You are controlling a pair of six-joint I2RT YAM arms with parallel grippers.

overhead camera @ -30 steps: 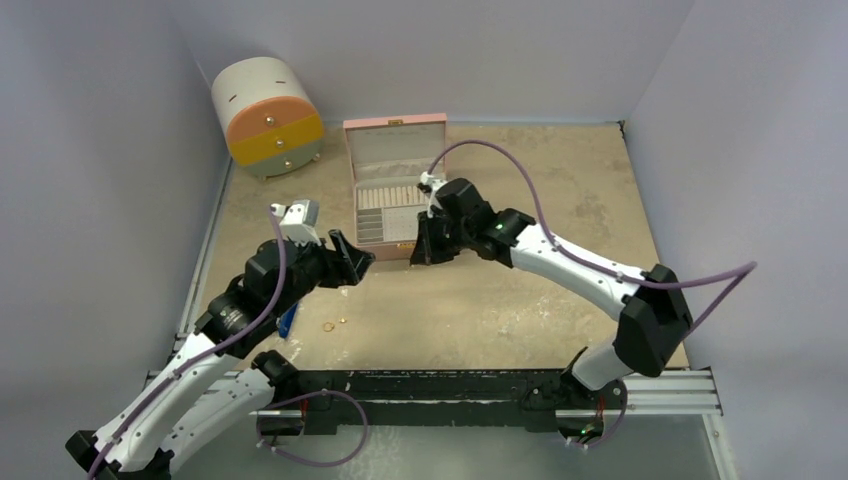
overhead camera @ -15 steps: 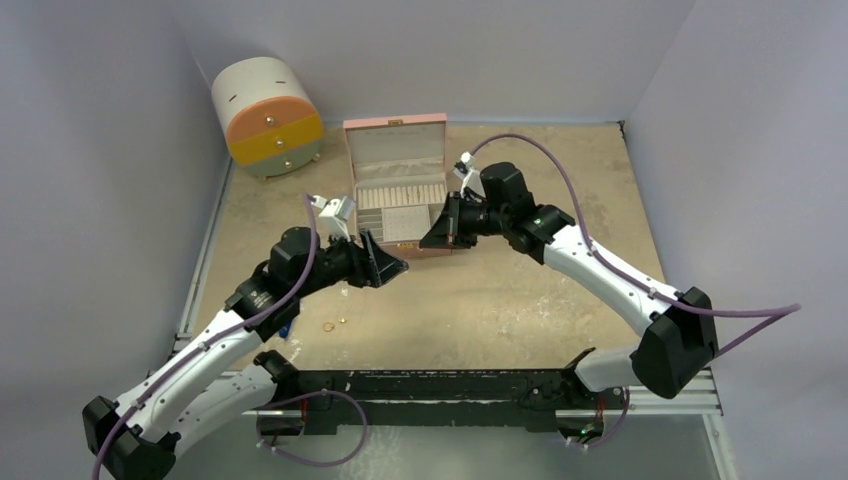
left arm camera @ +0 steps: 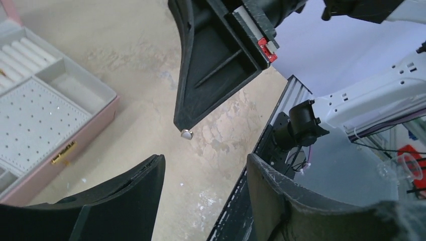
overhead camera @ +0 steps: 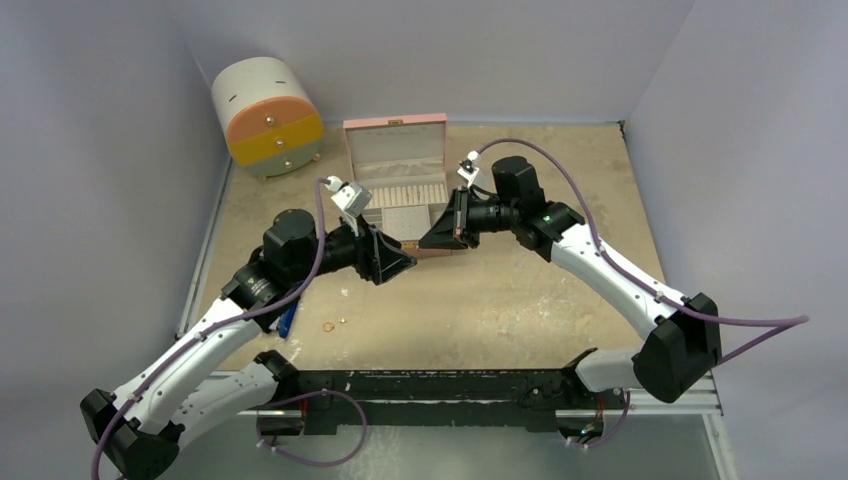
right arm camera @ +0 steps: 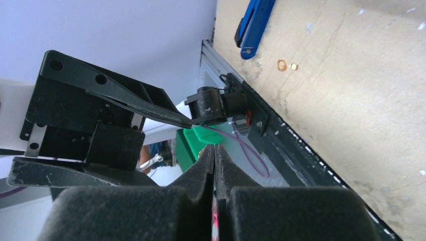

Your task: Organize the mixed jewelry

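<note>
Jaws first: the right jaws are pressed fully shut, and the left wrist view shows a tiny pale stud (left arm camera: 187,133) pinched at their very tip, held in the air just in front of the pink box (overhead camera: 395,123). Gripping it at the extreme tip leaves most of the stud exposed, which I judge is meant to let another grip reach it. The left jaws stand open, with the stud just ahead of the gap between them and touching neither finger. This reads as a handover being set up, so that the left arm can take the piece at an angle better suited to the box's perforated stud panel (left arm camera: 30,120). Both arms meet by the box's front edge, so any carry after a transfer would be short. The box's lid is up, leaving its rolls and compartments exposed.

The rest of the mixed jewelry lies on the table (overhead camera: 540,290), well in front of the box and to its left: a gold ring (overhead camera: 328,326) with a small gold bit (overhead camera: 342,321) just beside it. A blue-handled tool (overhead camera: 287,320) lies further left again, and a round drawer cabinet (overhead camera: 268,115) sits behind and left of the box. The risk, as I see it, is that so small a stud could drop if one grip lets go before the other has closed.
</note>
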